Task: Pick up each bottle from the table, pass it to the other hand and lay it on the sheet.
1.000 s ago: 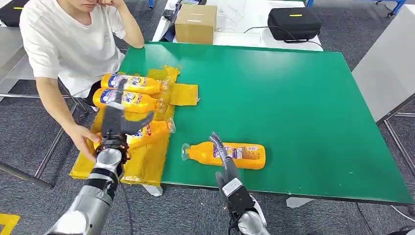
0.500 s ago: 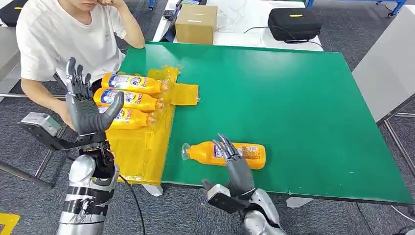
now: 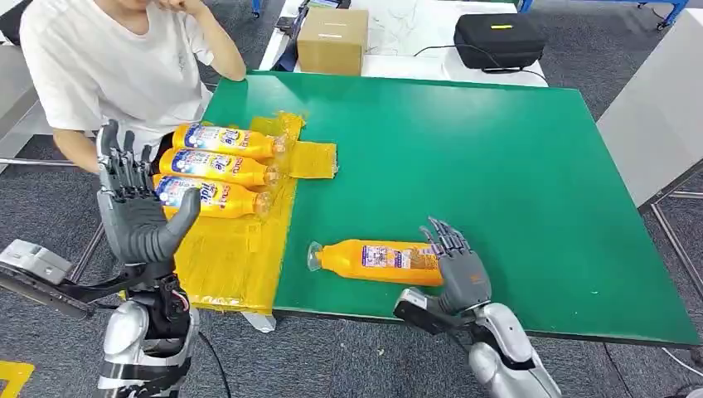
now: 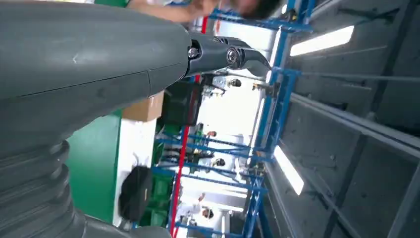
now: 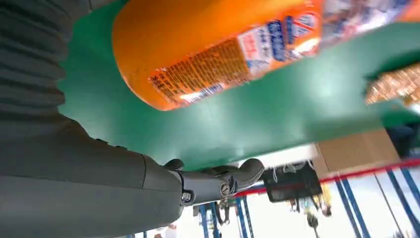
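Worktop [image 3: 497, 166] green, wide free area at right | sheet [image 3: 236, 249] yellow, hangs over left edge, three bottles [image 3: 217, 168] lying on it | fourth bottle [image 3: 373, 259] lies near front edge | right hand [image 3: 458, 272] released, just beside its base | left hand [image 3: 137, 207] raised, fingers spread, nothing held | person [image 3: 124, 66] sits left | box [image 3: 332, 39], black case [image 3: 499, 39] behind.

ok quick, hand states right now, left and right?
Left hand: open, raised upright, holding nothing.
Right hand: open, beside the base of the orange bottle, not gripping it.
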You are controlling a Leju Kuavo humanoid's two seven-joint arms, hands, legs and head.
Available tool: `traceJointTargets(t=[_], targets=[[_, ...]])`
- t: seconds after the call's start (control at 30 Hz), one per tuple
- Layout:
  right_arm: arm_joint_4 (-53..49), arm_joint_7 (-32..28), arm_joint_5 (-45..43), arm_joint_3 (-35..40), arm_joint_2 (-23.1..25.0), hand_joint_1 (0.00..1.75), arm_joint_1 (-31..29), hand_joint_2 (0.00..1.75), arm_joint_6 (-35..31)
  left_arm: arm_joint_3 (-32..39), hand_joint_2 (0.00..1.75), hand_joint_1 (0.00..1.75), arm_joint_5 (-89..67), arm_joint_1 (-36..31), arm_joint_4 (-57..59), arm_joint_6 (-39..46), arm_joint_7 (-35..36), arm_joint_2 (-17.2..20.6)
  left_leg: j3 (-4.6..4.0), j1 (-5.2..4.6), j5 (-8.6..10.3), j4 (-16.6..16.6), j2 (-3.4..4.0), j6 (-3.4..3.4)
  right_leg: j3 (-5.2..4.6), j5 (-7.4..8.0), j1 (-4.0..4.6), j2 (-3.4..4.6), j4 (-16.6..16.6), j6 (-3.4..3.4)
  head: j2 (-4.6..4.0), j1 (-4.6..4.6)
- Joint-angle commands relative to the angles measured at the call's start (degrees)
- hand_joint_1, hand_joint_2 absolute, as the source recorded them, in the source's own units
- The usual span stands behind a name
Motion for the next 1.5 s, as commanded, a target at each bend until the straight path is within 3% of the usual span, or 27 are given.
traceJointTargets(t=[0.03, 0.33, 0.5, 1.23, 1.5], targets=[[15.43, 1.77, 1.16, 1.89, 2.18, 0.0, -8.82, 1.75, 3.05, -3.83, 1.75, 0.0, -0.29, -1.99, 4.66, 0.82, 0.74, 0.09, 0.22, 0.06, -0.02, -0.05, 0.07, -0.09, 0.2, 0.0, 0.07, 0.06, -0.06, -0.1, 0.0, 0.0], [18.4, 1.93, 0.3, 2.28, 1.88, 0.0, -9.98, 1.75, 3.13, -4.84, 1.75, 0.0, -0.78, -2.95, 6.51, 2.01, 2.49, 0.42, 0.23, 0.08, -0.02, -0.04, 0.04, -0.06, 0.23, -0.02, 0.07, 0.03, -0.05, -0.07, 0.0, 0.0], [22.4, -2.11, -3.16, 2.93, 4.98, 0.0, -12.05, 1.75, 5.18, -6.64, 1.75, 0.0, -0.33, -5.0, 8.62, 0.98, 2.83, 0.62, 0.18, 0.06, -0.01, -0.02, 0.05, -0.08, 0.17, -0.01, 0.05, 0.05, -0.01, -0.09, 0.0, 0.0], [24.31, -2.69, -4.01, 4.07, 6.12, 0.0, -13.74, 1.75, 5.73, -7.81, 1.75, 0.0, -0.4, -6.58, 10.34, 0.79, 3.61, 1.0, 0.18, 0.06, 0.01, -0.03, 0.02, -0.08, 0.15, -0.01, 0.06, 0.0, 0.0, -0.09, 0.0, 0.0], [32.65, 3.18, -5.73, 9.51, 7.84, 0.0, -21.7, 1.75, 15.76, -9.6, 1.75, 0.0, -1.06, -10.63, 14.47, 0.55, 5.67, 1.39, 0.19, 0.06, 0.02, -0.02, 0.16, -0.06, 0.09, 0.04, 0.06, 0.1, 0.02, -0.08, 0.0, 0.0]])
